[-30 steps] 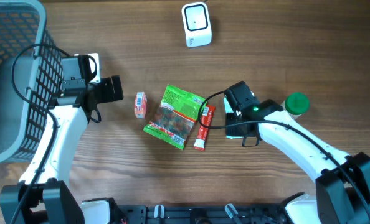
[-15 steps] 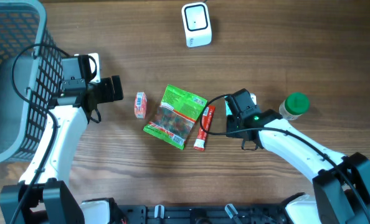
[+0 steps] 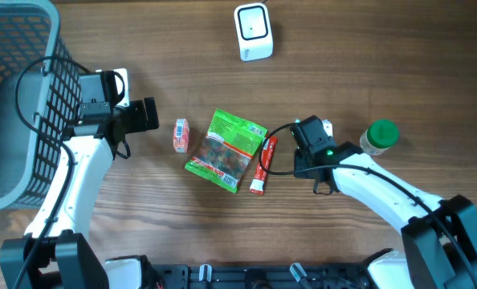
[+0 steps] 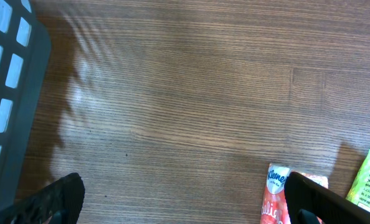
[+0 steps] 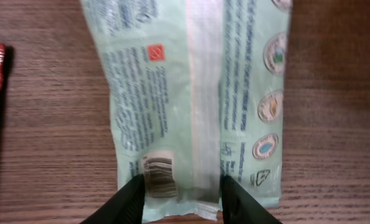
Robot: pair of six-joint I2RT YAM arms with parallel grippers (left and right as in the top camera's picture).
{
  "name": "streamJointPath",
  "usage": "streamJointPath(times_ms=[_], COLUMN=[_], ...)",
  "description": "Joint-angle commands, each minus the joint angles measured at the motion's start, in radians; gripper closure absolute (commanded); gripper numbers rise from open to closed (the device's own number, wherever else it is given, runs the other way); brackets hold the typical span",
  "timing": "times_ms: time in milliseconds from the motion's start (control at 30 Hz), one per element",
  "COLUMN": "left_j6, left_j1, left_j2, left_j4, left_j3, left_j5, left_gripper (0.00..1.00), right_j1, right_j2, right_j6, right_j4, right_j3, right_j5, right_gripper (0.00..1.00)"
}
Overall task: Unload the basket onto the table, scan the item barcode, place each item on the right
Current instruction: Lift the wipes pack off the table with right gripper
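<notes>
Lying flat to the right of the green snack bag (image 3: pixel 226 150), a pale green packet (image 5: pixel 197 93) is seen seam side up, its barcode (image 5: pixel 160 176) at one end. The right gripper (image 5: pixel 182 202) is poised over that end, jaws spread partway, nothing pinched. The left gripper (image 4: pixel 184 202) is poised left of the bag, jaws spread wide and empty. The white scanner (image 3: pixel 253 30) is set beyond the bag.
</notes>
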Motion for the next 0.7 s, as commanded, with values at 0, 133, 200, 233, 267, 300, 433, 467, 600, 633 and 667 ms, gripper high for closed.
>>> streamJointPath(times_ms=[0, 133, 200, 233, 267, 300, 433, 467, 600, 633, 667], left_j6=[0.005, 0.005, 0.005, 0.005, 0.005, 0.005, 0.005, 0.005, 0.005, 0.005, 0.005], left_j1=[0.005, 0.005, 0.005, 0.005, 0.005, 0.005, 0.005, 0.005, 0.005, 0.005, 0.005], left_j2=[-0.014, -0.014, -0.014, -0.014, -0.014, -0.014, -0.014, -0.014, -0.014, -0.014, -0.014], left_j4=[0.003, 0.003, 0.003, 0.003, 0.003, 0.003, 0.003, 0.003, 0.003, 0.003, 0.003], left_j3=[0.015, 0.015, 0.015, 0.015, 0.015, 0.015, 0.015, 0.015, 0.015, 0.015, 0.015], left_j5=[-0.006, -0.006, -0.006, -0.006, -0.006, -0.006, -0.006, -0.006, -0.006, -0.006, -0.006], left_gripper=[0.0, 0.0, 0.0, 0.0, 0.0, 0.0, 0.0, 0.0, 0.0, 0.0, 0.0], right_j1=[0.001, 0.001, 0.0, 0.0, 0.0, 0.0, -0.011, -0.024, -0.122, -0.151, -0.171], right_j2=[0.044, 0.048, 0.046, 0.041, 0.033, 0.022, -0.016, -0.016, 0.004, 0.013, 0.02], right_j6=[-0.032, -0.078, -0.137, -0.164, -0.183, -0.183, -0.183, -0.187, -0.319, -0.322, -0.321], right_j4=[-0.013, -0.001, 0.0, -0.018, -0.052, -0.093, -0.24, -0.256, -0.206, -0.19, -0.178], right_j3=[-0.029, -0.027, -0.011, 0.012, 0.047, 0.087, 0.262, 0.288, 0.288, 0.288, 0.288], right_j5=[0.015, -0.031, -0.066, -0.081, -0.084, -0.083, -0.084, -0.084, -0.237, -0.264, -0.268], right_gripper=[0.43, 0.34, 0.3, 0.29, 0.27, 0.25, 0.14, 0.11, 0.07, 0.07, 0.06])
